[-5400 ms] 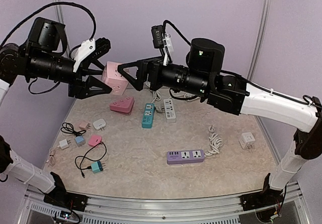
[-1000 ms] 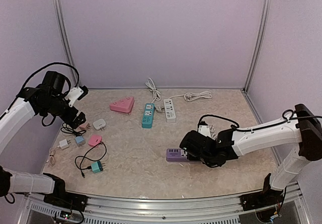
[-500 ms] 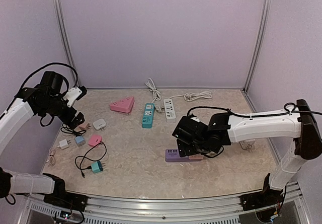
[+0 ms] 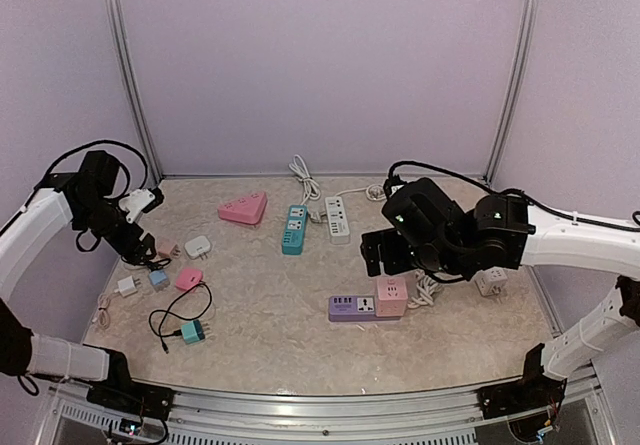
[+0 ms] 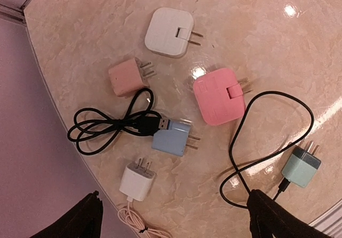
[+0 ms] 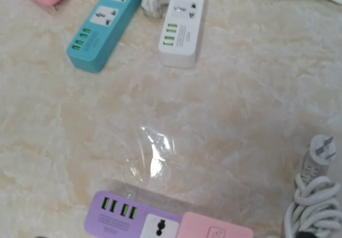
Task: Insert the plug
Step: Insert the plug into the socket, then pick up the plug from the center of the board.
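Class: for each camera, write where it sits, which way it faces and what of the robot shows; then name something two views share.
Top external: above and behind the bases, looking down on the marbled table; both arms show.
Left wrist: on the left arm, facing down at small chargers; open left hand at bottom corners.
Right wrist: on the right arm, facing down at power strips; right hand hardly shows.
Shared, top and right wrist: purple power strip holding a pink cube plug.
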You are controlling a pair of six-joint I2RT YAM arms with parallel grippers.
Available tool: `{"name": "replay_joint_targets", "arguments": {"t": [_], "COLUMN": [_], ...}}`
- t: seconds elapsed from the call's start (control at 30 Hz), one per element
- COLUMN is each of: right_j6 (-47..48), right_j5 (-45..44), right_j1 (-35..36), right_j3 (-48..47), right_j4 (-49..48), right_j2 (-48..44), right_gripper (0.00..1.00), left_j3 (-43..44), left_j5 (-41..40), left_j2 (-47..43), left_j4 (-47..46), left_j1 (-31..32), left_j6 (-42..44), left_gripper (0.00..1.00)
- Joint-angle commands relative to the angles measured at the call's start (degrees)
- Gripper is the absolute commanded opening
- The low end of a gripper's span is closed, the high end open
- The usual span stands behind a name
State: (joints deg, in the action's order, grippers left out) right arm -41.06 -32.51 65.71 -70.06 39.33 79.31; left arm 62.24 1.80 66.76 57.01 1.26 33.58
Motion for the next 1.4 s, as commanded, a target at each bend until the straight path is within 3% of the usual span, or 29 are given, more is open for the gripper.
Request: {"name": "replay_joint_targets", "arguments": {"t": [0.0,0.17,0.37,0.5,0.97,1.37], "right_j6": [4.58,7.48,10.1,10.94,10.74,8.08], "right_j5": [-0.95,-1.02,-0.37,-0.25,0.06,0.87], "right_j1": [-0.25,-0.56,-0.9,-0.97,-1.86,-5.21], "right_j3": [4.86,7.29,6.38,4.18,0.78,0.55], "right_j4": [-5.81,-9.58,-11.75,-9.86,-7.53,-6.15], "right_j2": [-3.25,-4.41,-1.36,1.86,4.98,4.27], "right_gripper": [1.0,1.0,1.0,1.0,1.0,1.0], "left_j3": [-0.88,-10.74,-10.71,-10.83,-7.59,1.22], "left_j5": [9.87,5.18,-4.16,-3.76,2.5,2.54], "left_j2": [3.77,-1.87,8.03,13.02,17.71,23.48], "left_j4": [6.77,-3.18,-7.47,-11.71,-15.59,-19.1], "left_j1": [-0.17,-0.68,-4.55,-7.88,-9.17,-9.17], "left_j6": [8.94,13.34,9.49,7.96,6.62,-2.79], "left_gripper": [0.91,0.9,0.72,0.67,0.67,0.7]}}
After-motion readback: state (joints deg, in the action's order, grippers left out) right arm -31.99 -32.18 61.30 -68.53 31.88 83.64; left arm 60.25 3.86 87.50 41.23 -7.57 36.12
